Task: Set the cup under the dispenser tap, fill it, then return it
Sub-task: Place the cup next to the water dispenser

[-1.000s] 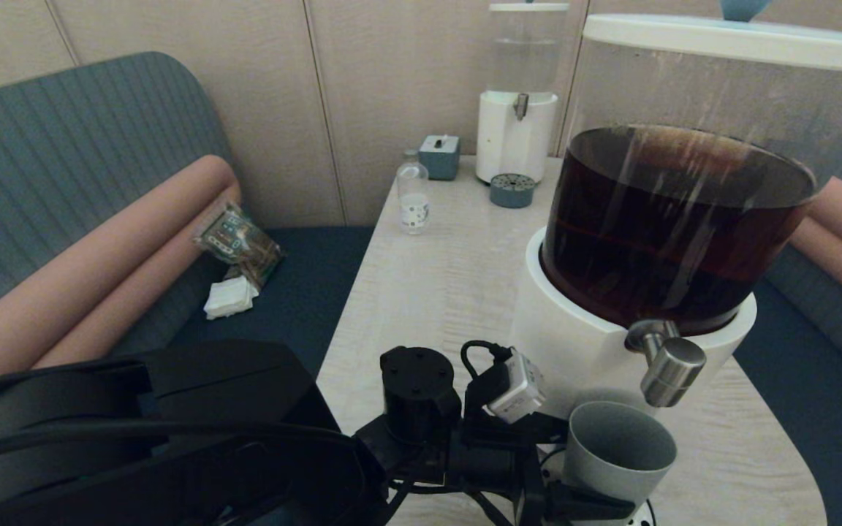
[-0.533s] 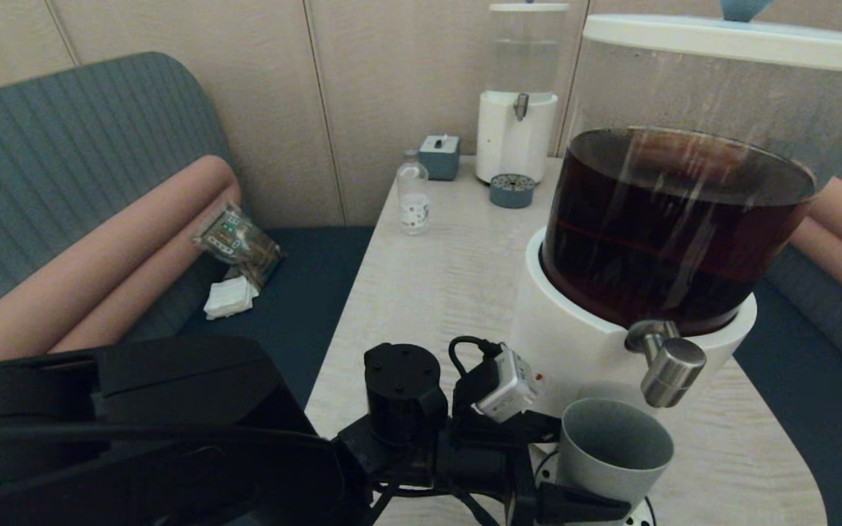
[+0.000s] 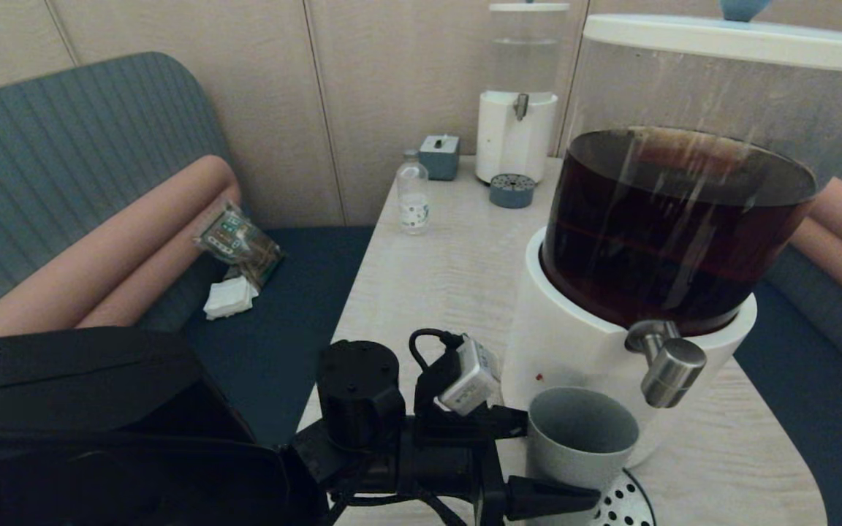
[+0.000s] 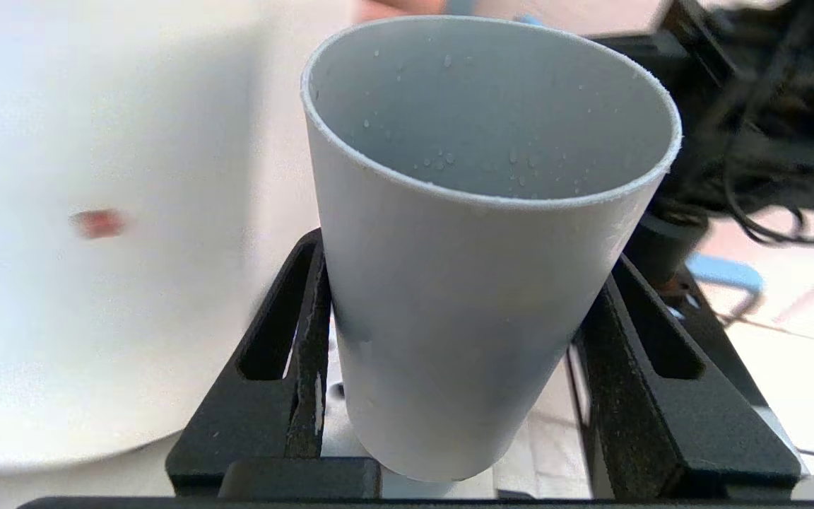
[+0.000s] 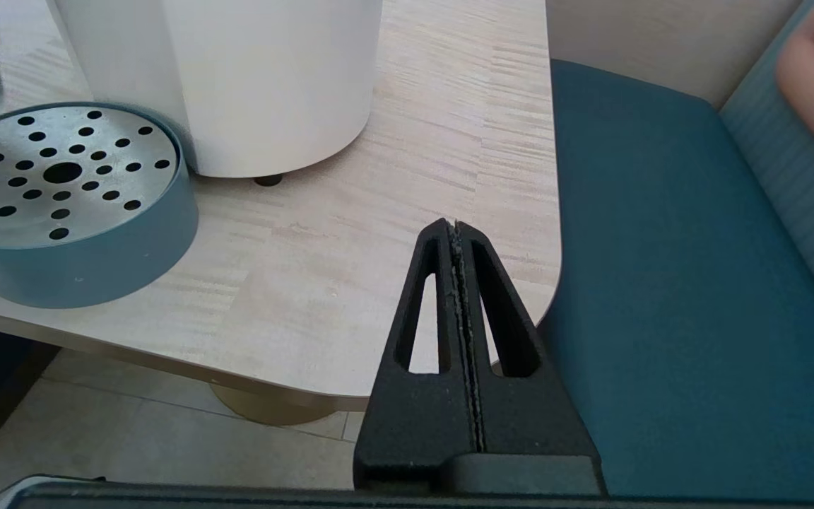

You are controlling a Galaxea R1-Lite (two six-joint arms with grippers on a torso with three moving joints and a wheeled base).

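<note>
Left gripper (image 3: 538, 467), jaws clamping the matte grey-green tumbler (image 3: 580, 438), is shifting it leftward from under the brushed-steel tap (image 3: 666, 361), lower centre, apparently returning it.

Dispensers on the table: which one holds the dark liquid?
The large near dispenser, beside the held cup; the small far dispenser by the wall holds clear liquid.

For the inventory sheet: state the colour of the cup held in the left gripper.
Plain matte grey-green cup, no pattern; clearest in the left wrist view.
</note>
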